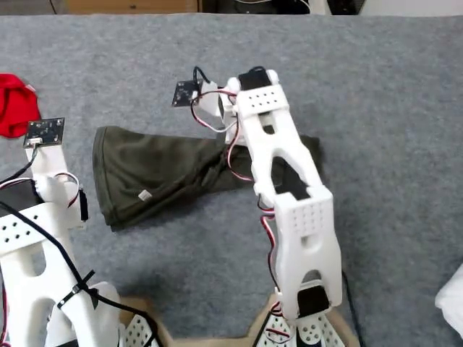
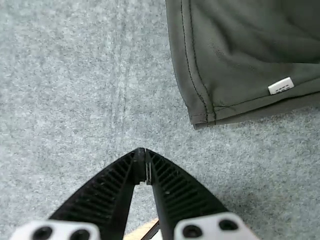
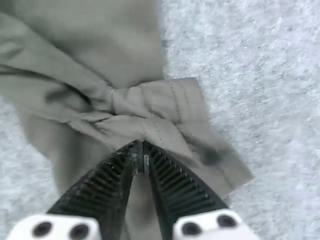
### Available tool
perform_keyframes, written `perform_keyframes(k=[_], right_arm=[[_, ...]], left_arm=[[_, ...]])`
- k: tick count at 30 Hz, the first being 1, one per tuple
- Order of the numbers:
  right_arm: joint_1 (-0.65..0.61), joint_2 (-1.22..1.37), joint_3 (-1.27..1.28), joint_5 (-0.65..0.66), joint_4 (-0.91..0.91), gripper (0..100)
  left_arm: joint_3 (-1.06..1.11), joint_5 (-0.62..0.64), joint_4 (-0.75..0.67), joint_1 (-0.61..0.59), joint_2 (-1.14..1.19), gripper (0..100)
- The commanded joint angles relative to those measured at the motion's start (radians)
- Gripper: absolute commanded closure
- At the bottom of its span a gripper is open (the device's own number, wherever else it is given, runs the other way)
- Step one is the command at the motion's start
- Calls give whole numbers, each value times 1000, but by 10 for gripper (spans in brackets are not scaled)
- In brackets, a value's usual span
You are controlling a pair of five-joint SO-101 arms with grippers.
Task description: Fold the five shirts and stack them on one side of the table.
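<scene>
An olive green shirt (image 1: 152, 170) lies partly folded and bunched in the middle of the grey table. Its hemmed corner (image 2: 202, 117) and a small white label (image 2: 280, 86) show in the left wrist view. My right gripper (image 3: 141, 150) is shut on a gathered fold of the olive shirt (image 3: 100, 60) near its sleeve edge. The right arm (image 1: 278, 159) stretches over the shirt's right part. My left gripper (image 2: 142, 157) is shut with nothing in it, over bare table just short of the shirt's corner. The left arm (image 1: 40, 210) stands at the near left.
A red shirt (image 1: 14, 101) lies at the table's left edge. Something white (image 1: 452, 296) pokes in at the right edge. The grey table cover (image 1: 376, 94) is bare at the back and on the right.
</scene>
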Motion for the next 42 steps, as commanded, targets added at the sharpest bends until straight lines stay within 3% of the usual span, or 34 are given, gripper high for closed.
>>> perform_keyframes(k=[1, 11, 16, 18, 22, 35, 39, 42], right_arm=[[-10, 62, -188, 9, 74, 988], [10, 272, -366, -51, 109, 986], [64, 240, -570, -60, 302, 985], [120, 220, -598, -61, 301, 980], [219, 199, -533, -60, 301, 924], [372, 197, -320, -68, 301, 950], [409, 188, -268, -68, 301, 951], [423, 127, -197, -68, 301, 951]], left_arm=[[-12, 5, 6, 11, -13, 981], [-5, 5, 6, 14, -13, 981], [-11, 5, 26, 17, -13, 981], [-8, 5, 32, 43, -13, 981], [-3, 9, 28, 117, -13, 981], [14, 11, -107, 417, -2, 981], [15, 123, -206, 562, -2, 981], [51, 218, -370, 671, 1, 981]])
